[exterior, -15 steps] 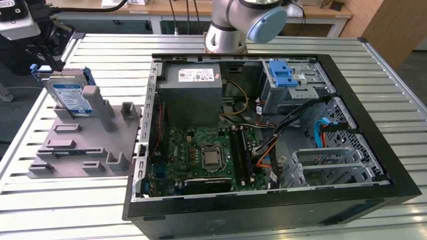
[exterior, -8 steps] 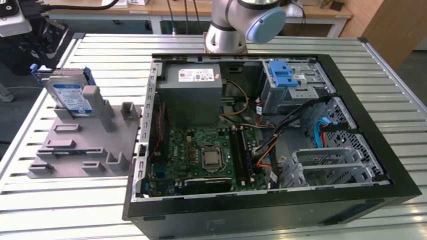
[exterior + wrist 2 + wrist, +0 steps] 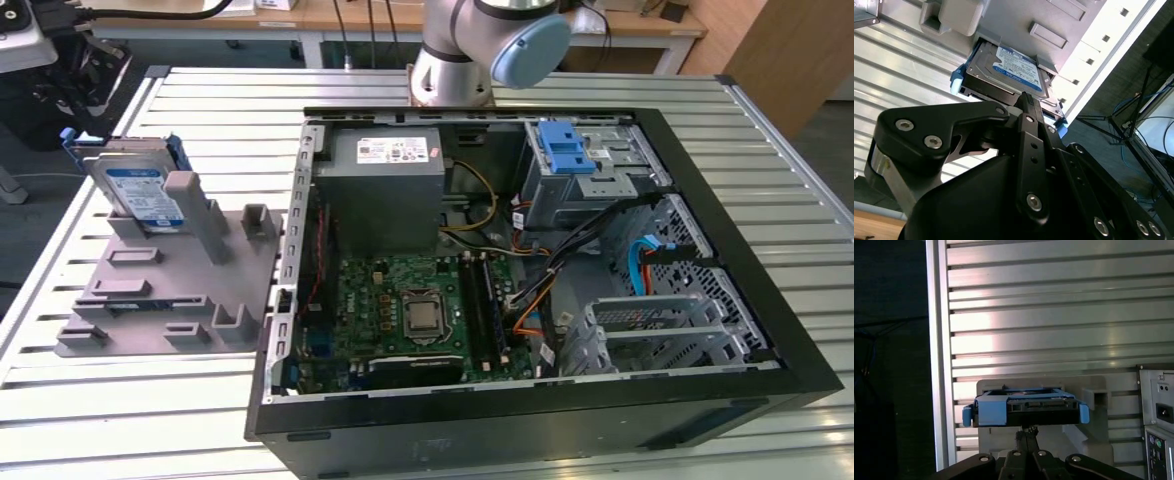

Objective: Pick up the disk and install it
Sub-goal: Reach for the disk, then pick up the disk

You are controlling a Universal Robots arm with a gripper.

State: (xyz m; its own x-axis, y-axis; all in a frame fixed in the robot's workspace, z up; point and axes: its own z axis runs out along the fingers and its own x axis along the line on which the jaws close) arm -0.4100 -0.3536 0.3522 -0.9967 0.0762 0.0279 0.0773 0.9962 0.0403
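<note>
My gripper (image 3: pixel 1026 432), clenched empty, is pointing at the disk (image 3: pixel 1026 410) directly ahead, its long axis running along my closing line.

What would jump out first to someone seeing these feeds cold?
The open black desktop computer case on the slatted metal table, green motherboard exposed, dominates the exterior view. At that view's left, the flat silver hard disk with a blue-and-white label stands upright in a grey plastic fixture. In both wrist views the black end effector points at the disk's blue-railed edge, close to it.
</note>
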